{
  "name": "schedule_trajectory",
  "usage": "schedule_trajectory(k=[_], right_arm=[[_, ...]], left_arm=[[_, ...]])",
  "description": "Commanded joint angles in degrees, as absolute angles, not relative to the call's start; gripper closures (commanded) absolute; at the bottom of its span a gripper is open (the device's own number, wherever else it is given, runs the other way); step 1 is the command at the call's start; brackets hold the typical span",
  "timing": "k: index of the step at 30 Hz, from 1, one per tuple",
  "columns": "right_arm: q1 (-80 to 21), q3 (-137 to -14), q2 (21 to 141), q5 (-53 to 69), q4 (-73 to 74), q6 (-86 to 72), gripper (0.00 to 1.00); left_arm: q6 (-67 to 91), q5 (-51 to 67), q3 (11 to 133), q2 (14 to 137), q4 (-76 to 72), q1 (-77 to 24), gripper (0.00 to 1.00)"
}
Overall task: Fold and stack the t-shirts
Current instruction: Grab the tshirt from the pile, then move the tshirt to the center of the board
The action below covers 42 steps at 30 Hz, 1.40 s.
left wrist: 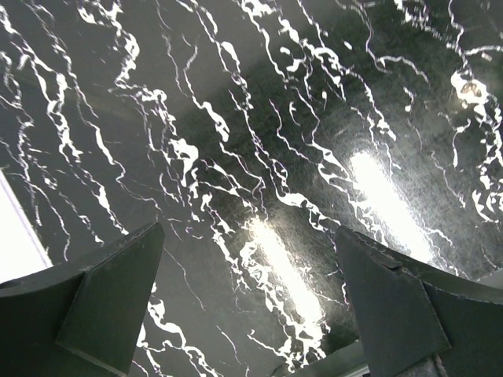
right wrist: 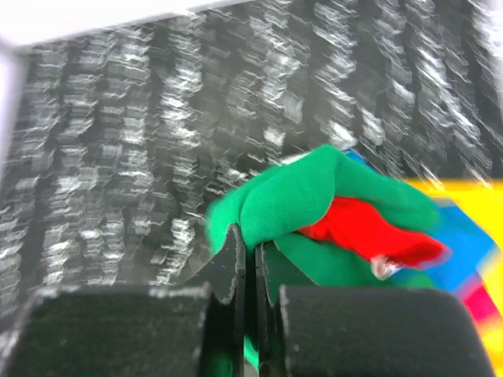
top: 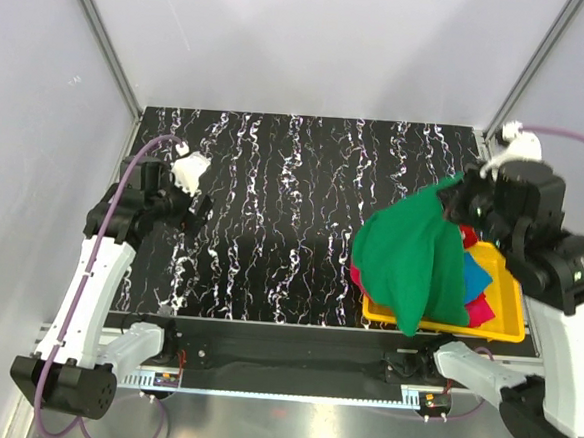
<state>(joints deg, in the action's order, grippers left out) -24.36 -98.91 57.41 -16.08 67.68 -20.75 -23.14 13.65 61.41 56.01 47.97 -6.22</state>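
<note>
Green t-shirt (top: 409, 262) drapes over yellow tray (top: 494, 335) — other shirts (top: 476, 278) mostly hidden; right wrist view blurred.

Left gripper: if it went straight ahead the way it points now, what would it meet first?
Likely the black marbled tabletop. The left gripper, open, points down at bare table, with nothing between it and the surface; how far off is unclear.

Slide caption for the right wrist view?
Right hand shut on the soft green cloth t-shirt, yellow plastic tray behind.

The green t-shirt (top: 415, 258), red t-shirt (right wrist: 361, 228), blue t-shirt (top: 476, 277) and magenta-pink t-shirt (top: 481, 312) contrast with a yellow tray (top: 494, 333) and a white-veined black table (top: 271, 228).
</note>
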Motion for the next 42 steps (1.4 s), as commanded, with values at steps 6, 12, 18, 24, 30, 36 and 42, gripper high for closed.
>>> schedule_trajectory(k=[6,12,18,24,30,36,42], right_arm=[[-24.3,-129.8,73.3,25.2,40.3,-16.3,1.00],[-24.3,-132.1,80.0,34.9,16.8,-28.5,1.00],[-24.3,-126.1,85.9,39.4,4.0,-39.4,1.00],[-27.4,-104.9,90.1,32.1,0.4,-43.8,1.00],[-39.5,-101.5,100.9,24.0,6.2,-36.7,1.00],[-47.2,-115.4,112.2,19.6,21.1,-31.4,0.95],[-46.1,-109.8,107.4,-2.6,40.2,-22.3,0.06]], left_arm=[[-22.1,12.7,66.5,56.1,47.1,-6.2,0.01],[-21.1,8.4,68.9,57.2,46.5,-6.2,0.01],[-20.0,1.0,71.4,58.3,44.7,-5.8,0.01],[-18.5,2.8,72.5,59.8,44.8,-5.4,0.01],[-19.0,0.8,71.3,60.6,44.3,-3.3,0.01],[-18.5,3.4,69.6,61.9,43.9,-2.7,0.01],[-19.7,5.5,65.6,65.4,42.8,-2.7,0.01]])
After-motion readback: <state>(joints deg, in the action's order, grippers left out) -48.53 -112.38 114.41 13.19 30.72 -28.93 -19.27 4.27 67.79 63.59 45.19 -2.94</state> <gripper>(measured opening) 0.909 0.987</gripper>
